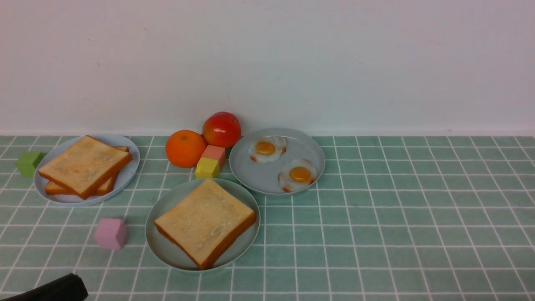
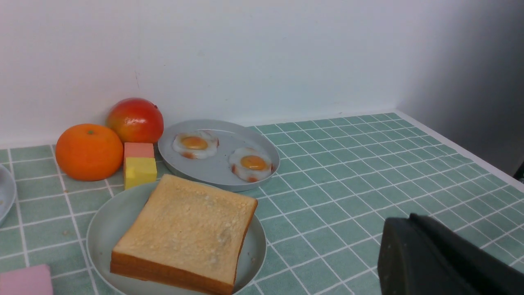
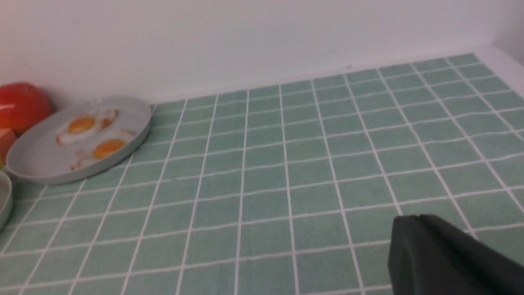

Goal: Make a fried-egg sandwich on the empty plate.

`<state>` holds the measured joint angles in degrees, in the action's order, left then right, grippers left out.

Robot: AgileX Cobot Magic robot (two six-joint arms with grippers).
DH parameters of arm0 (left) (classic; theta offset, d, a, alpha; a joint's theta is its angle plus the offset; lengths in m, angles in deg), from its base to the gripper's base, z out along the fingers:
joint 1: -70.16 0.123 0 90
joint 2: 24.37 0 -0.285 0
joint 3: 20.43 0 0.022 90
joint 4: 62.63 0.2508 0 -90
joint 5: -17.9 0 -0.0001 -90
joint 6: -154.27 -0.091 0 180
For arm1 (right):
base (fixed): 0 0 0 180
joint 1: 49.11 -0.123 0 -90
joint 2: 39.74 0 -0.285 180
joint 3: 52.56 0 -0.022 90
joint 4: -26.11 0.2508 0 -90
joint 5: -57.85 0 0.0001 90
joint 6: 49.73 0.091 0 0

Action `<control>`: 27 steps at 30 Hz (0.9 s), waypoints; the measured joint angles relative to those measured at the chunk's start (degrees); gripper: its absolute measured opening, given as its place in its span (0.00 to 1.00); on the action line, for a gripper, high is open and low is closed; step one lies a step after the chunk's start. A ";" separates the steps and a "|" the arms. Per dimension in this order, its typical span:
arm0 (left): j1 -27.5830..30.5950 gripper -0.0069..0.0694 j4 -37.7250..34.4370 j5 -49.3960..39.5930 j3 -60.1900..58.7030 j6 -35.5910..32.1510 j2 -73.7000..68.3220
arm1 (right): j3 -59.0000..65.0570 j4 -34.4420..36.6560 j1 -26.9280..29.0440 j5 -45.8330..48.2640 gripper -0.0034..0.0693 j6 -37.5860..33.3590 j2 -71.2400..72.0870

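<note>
Only a dark tip of the left gripper (image 1: 58, 289) pokes into the near left corner of the front view, and a single black finger of the right gripper (image 3: 446, 258) shows in its wrist camera; whether either is spread or closed cannot be told. One toast slice (image 1: 205, 221) lies flat on the mint-green plate (image 1: 165, 251), nearest the robot. Two more slices (image 1: 83, 166) sit stacked on the pale plate (image 1: 129, 167) to the left. Two fried eggs (image 1: 267, 148) (image 1: 298, 174) rest apart on the grey plate (image 1: 255, 175), beside an orange (image 1: 185, 148), a red fruit (image 1: 221, 129) and two small blocks (image 1: 207, 168).
</note>
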<state>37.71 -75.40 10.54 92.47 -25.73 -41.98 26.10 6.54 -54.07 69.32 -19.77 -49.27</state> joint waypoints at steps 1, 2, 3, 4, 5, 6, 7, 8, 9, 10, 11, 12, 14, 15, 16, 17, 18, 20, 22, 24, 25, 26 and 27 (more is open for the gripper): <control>0.00 0.07 0.00 0.00 0.00 0.00 0.00 | 0.00 -0.31 0.08 -0.80 0.03 0.00 0.00; 0.00 0.07 0.00 0.00 0.00 0.00 0.00 | 0.00 -0.57 0.15 -1.43 0.03 0.00 0.06; 0.00 0.07 0.00 0.00 0.00 0.00 0.00 | 0.00 -0.65 0.15 -1.81 0.03 0.00 0.33; 0.00 0.07 0.00 0.00 0.00 0.00 0.00 | 0.00 -0.70 0.15 -2.08 0.03 0.00 1.00; 0.00 0.07 0.00 0.00 0.00 0.00 0.00 | 0.00 -0.58 0.15 -2.19 0.03 -0.20 1.69; 0.00 0.08 0.00 0.00 0.00 0.00 0.00 | 0.00 0.09 0.15 -2.24 0.03 -1.54 2.03; 0.00 0.08 0.00 0.07 0.00 0.00 -0.06 | 0.00 1.41 0.00 -2.12 0.03 -3.85 2.32; 0.00 0.08 0.00 -0.02 0.00 0.00 -0.06 | 0.00 3.34 -0.06 -1.95 0.03 -7.12 2.32; 0.00 0.08 0.00 -0.02 0.00 0.00 -0.06 | 0.00 3.78 -0.06 -1.83 0.03 -7.12 2.32; 0.00 0.08 0.00 -0.02 0.00 0.00 -0.06 | 0.00 8.04 -0.08 -0.59 0.03 -12.99 2.32; 0.00 0.08 0.00 -0.02 0.00 0.00 -0.06 | 0.00 11.01 -0.08 0.51 0.03 -16.61 2.32; 0.00 0.08 0.00 -0.02 0.00 0.00 -0.06 | 0.00 13.34 -0.08 1.52 0.03 -19.34 2.32; 0.00 0.08 0.00 -0.07 0.00 0.00 -0.06 | 0.00 16.69 -0.12 3.29 0.03 -23.50 2.32; 0.00 0.08 0.00 -0.07 0.00 0.00 -0.06 | 0.00 19.05 -0.12 5.85 0.03 -26.74 2.32; 0.00 0.09 0.00 -0.07 0.00 0.00 -0.06 | 0.00 20.20 -0.12 7.53 0.03 -28.56 2.32; 0.00 0.09 0.00 -0.07 0.00 0.00 -0.06 | 0.00 20.34 -0.12 7.96 0.03 -28.77 2.32; 0.00 0.09 0.00 -0.07 0.00 0.00 -0.06 | -0.23 21.21 -0.12 9.03 0.03 -29.96 2.32; 0.00 0.09 0.00 -0.07 0.00 0.00 -0.06 | -0.32 22.72 -0.19 9.63 0.03 -30.72 2.32; 0.00 0.09 0.00 -0.07 0.00 0.00 -0.06 | -0.32 23.47 -0.19 9.68 0.03 -30.91 2.32; 0.00 0.09 0.00 -0.07 0.00 0.00 -0.06 | -0.32 23.68 -0.19 9.72 0.03 -31.11 2.32; 0.00 0.10 0.00 -0.07 0.00 0.00 -0.06 | -0.32 23.68 -0.19 9.72 0.03 -31.16 2.32; 0.00 0.10 0.00 -0.07 0.00 0.00 -0.06 | -0.36 23.72 -0.19 9.72 0.03 -31.22 2.32; 0.00 0.10 0.00 -0.07 0.00 0.00 -0.06 | -0.36 23.72 -0.19 9.79 0.03 -31.22 2.32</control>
<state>37.71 -75.40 10.46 92.47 -25.73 -42.04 25.74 30.26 -54.26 79.11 -50.98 -46.95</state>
